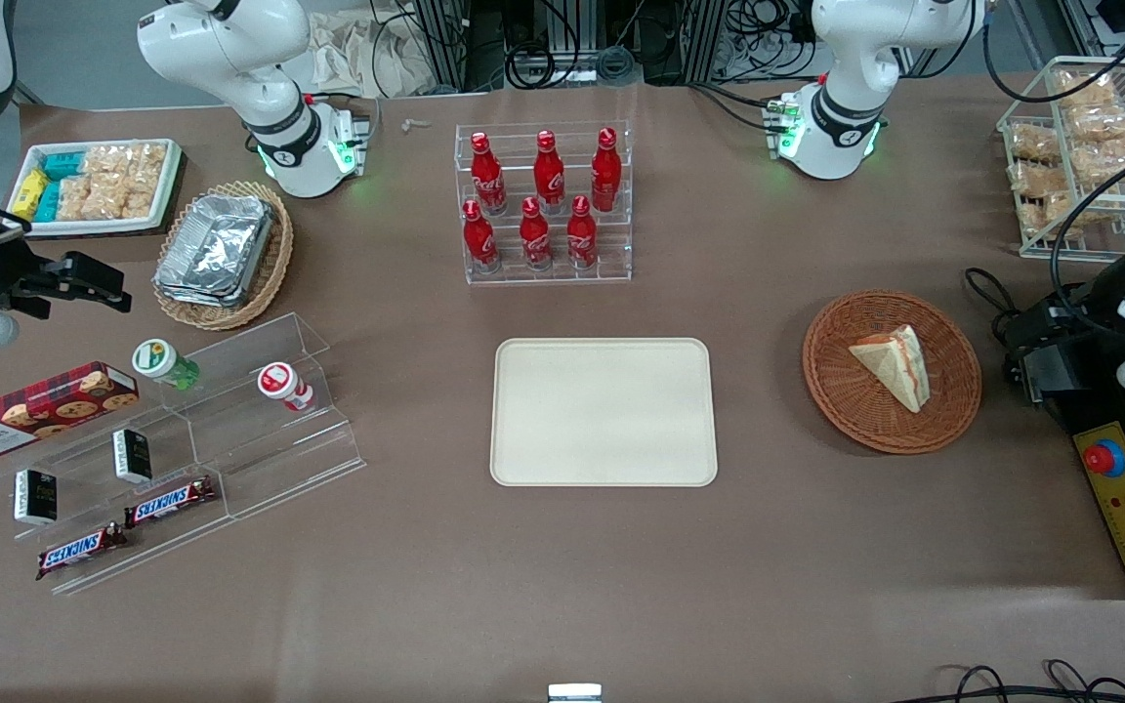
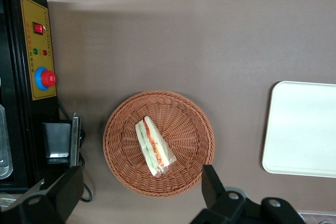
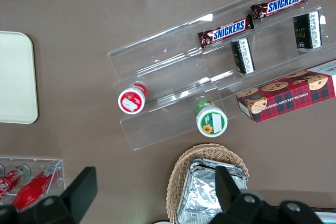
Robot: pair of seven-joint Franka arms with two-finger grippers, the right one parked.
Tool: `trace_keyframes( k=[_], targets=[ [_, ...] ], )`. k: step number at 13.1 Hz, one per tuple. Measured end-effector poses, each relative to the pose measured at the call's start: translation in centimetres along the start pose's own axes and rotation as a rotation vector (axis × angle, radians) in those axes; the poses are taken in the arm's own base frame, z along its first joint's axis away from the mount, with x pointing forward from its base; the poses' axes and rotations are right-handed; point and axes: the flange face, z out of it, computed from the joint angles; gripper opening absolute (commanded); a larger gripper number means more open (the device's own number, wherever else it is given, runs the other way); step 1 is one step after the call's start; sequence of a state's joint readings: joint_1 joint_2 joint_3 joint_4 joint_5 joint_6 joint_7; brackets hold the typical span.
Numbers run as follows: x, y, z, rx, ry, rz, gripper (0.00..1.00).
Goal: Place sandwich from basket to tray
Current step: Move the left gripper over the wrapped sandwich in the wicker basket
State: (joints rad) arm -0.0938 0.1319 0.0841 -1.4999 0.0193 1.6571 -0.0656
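Because the sandwich (image 2: 155, 147) in the basket (image 2: 159, 144) looks soft and light, the spread end effector (image 2: 136, 190), hovering above, should pinch its flat bread faces gently.

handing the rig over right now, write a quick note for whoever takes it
Gripper: open, holding nothing, hovering above the basket's edge at the working arm's end of the table.
Sandwich: lying in the basket, untouched.
Tray: mid-table, beside the basket toward the parked arm's end, nothing on it.
Done: nothing yet beyond the arm being over the basket.
Left: descend, grasp the sandwich, lift it out, carry it to the tray, release.
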Motion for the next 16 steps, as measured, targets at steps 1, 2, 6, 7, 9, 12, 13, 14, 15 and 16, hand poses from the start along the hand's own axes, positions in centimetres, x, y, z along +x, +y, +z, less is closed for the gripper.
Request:
trace_keyframes(
  k=[1,2,6,7,9,12,13,14,15,16],
  targets=[
    [0.1,0.0,0.2,0.001,-0.005,-0.002,1.00],
    [0.2,0.0,0.6,0.001,-0.011,-0.005,1.00],
    [0.1,-0.1,1.7,0.006,-0.048,-0.062,1.00],
    [0.0,-0.1,2.7,0.008,-0.063,-0.086,1.00],
    [-0.2,-0.1,5.3,0.009,-0.065,-0.122,1.00],
    [-2.0,-0.3,10.0,-0.004,-0.063,-0.270,1.00],
    [-2.8,-0.4,11.7,-0.007,-0.056,-0.319,1.00],
    [-3.7,-0.4,13.6,-0.010,-0.046,-0.377,1.00],
    [-4.6,-0.4,15.8,-0.011,-0.043,-0.443,1.00],
    [-5.4,-0.4,17.7,-0.012,-0.039,-0.483,1.00]
  ],
)
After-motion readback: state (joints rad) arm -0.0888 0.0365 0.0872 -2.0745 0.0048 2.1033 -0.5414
